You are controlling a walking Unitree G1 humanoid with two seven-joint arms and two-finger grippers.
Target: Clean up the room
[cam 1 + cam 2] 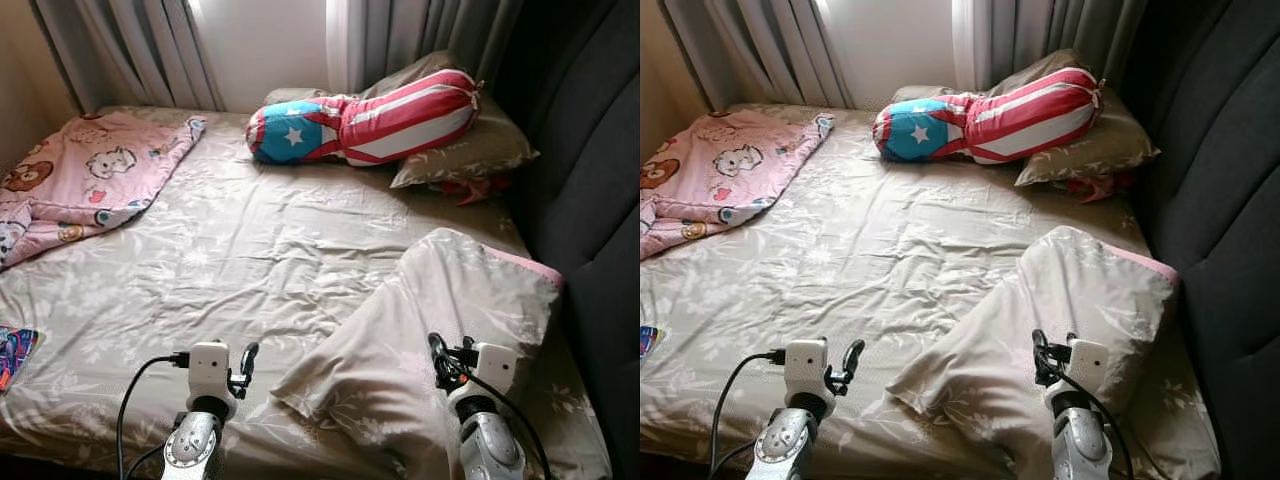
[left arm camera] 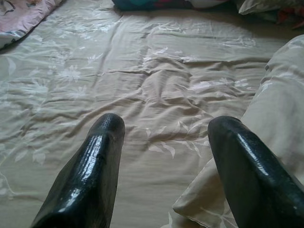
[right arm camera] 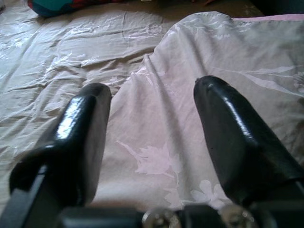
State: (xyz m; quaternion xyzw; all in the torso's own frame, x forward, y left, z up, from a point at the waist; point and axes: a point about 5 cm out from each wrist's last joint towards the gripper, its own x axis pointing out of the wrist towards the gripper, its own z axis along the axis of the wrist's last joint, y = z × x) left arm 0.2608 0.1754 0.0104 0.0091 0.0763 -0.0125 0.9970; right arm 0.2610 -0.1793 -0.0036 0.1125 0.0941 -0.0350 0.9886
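- A bed (image 1: 250, 240) covered by a beige floral sheet is seen ahead, with a dark padded headboard (image 1: 590, 170) along its right side and grey curtains (image 1: 130, 50) at the far end.
- A beige floral pillow (image 1: 440, 320) with a pink edge is laid askew on the near right part of the bed, one corner pointing toward the robot.
- The left gripper (image 2: 164, 142) is held well above the sheet just left of that pillow corner, its fingers spread wide and nothing between them.
- The right gripper (image 3: 152, 128) is held above the pillow's near part, fingers likewise set wide apart and empty.
- A bolster (image 1: 365, 118) in red and white stripes with a blue starred end is rested at the far end, leaning on a second beige pillow (image 1: 470, 150).
- A pink cartoon-print blanket (image 1: 90, 180) is bunched at the far left corner.
- A colourful item (image 1: 15, 352), too cropped to identify, is seen at the left edge.
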